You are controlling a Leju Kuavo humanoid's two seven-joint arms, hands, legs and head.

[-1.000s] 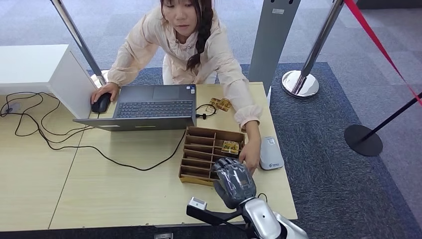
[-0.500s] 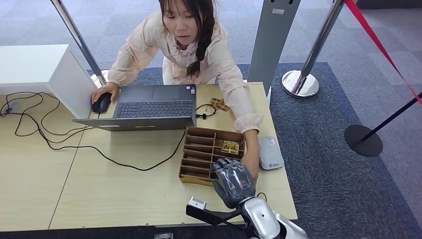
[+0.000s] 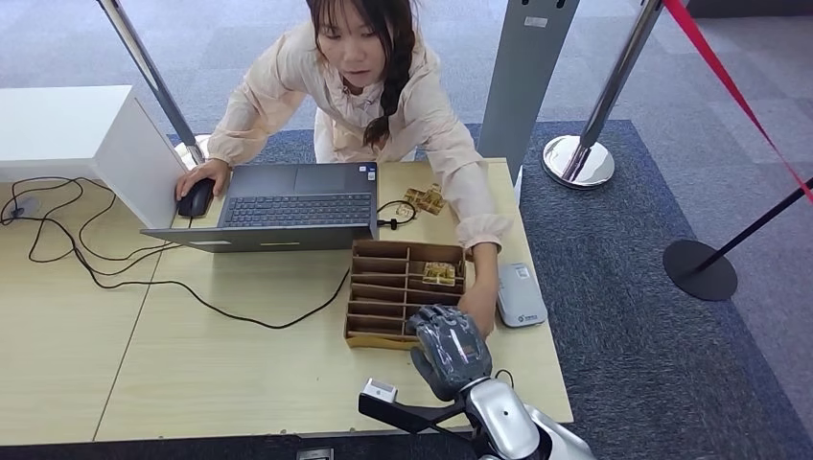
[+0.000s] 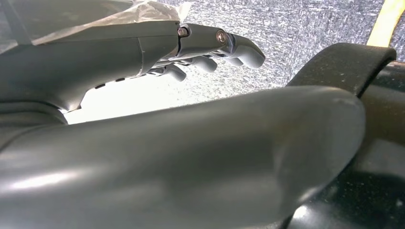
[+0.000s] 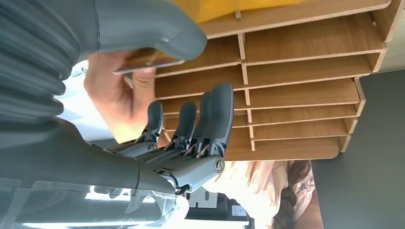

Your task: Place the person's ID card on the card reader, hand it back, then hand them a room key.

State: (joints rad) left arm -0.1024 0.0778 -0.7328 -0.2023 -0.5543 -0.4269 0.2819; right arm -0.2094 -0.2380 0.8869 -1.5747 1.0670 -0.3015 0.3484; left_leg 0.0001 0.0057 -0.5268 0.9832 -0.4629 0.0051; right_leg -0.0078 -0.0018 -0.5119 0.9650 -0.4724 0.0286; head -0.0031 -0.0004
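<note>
The right hand hovers at the near corner of the wooden organizer, fingers apart and holding nothing, apparently ready to receive the ID card, which the person's hand holds just beyond it, pinched for handover. Farther right of the organizer lies the card reader.

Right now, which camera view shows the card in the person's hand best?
The right wrist view: the card is close, pinched by the person's hand under the robot's thumb. In the head view the right hand hides it.

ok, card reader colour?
Light grey card reader, with a small dark logo; clearest in head view.
</note>
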